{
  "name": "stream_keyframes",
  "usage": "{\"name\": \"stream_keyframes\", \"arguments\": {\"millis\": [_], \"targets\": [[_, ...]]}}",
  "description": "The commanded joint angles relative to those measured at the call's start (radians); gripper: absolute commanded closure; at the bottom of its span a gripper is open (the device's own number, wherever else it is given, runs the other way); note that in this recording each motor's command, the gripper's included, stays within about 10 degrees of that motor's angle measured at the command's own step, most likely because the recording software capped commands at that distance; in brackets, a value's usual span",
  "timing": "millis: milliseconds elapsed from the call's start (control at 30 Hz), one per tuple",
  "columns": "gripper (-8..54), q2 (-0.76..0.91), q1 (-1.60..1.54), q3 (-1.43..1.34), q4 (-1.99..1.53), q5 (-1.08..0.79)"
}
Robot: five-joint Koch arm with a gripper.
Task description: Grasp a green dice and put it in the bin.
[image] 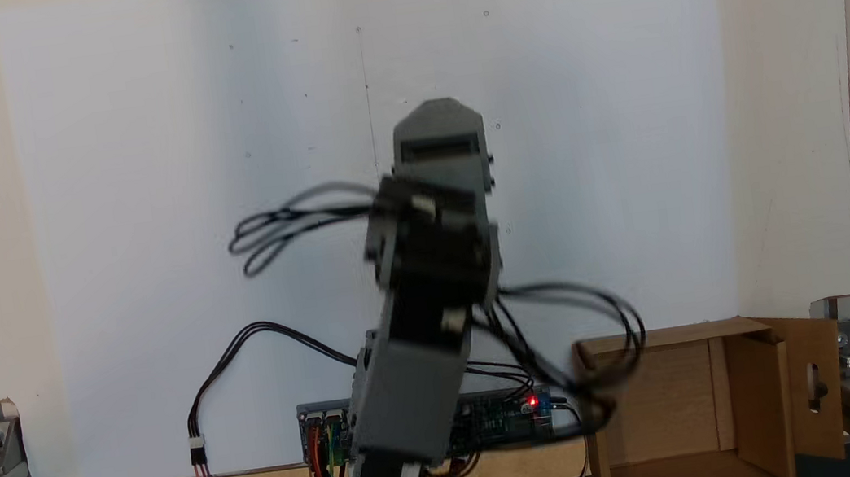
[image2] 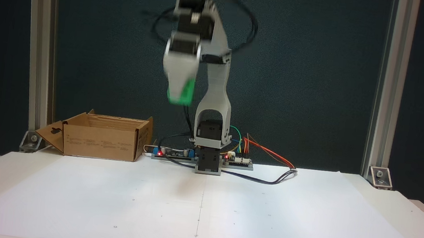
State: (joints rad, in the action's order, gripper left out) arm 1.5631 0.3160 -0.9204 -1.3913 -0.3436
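Bright green dice [image2: 181, 91] between the pale grey jaws of the gripper [image2: 178, 98], above and right of the plain brown cardboard bin [image2: 101, 142] in a fixed view. White paper sheet [image2: 201, 209] before the bin; dark blue-green backdrop [image2: 299, 85] behind it.

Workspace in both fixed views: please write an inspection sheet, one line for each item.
Surface: white paper sheet, bare.
Job's things: green dice held in the air; bin open, on the view's left, beside the arm's base.
Clutter: nothing seen.
Grippers: gripper raised, blurred, shut on the dice.
Cables: black loops on the arm; coloured wires at the controller boards.
Surroundings: aluminium frame posts, dark backdrop.
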Motion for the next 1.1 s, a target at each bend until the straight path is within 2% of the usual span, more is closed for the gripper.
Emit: {"name": "stream_keyframes", "arguments": {"millis": [0, 367, 600, 900, 1067], "targets": [[34.1, 0.078, 0.089, 0.037, -0.124, 0.035], [34.1, 0.083, 0.876, 0.038, 0.081, -0.163], [34.1, -0.031, 1.379, 0.038, 0.187, -0.184], [34.1, -0.348, 1.585, 0.037, 0.287, -0.137], [34.1, -0.436, 1.592, 0.037, 0.296, -0.057]]}}
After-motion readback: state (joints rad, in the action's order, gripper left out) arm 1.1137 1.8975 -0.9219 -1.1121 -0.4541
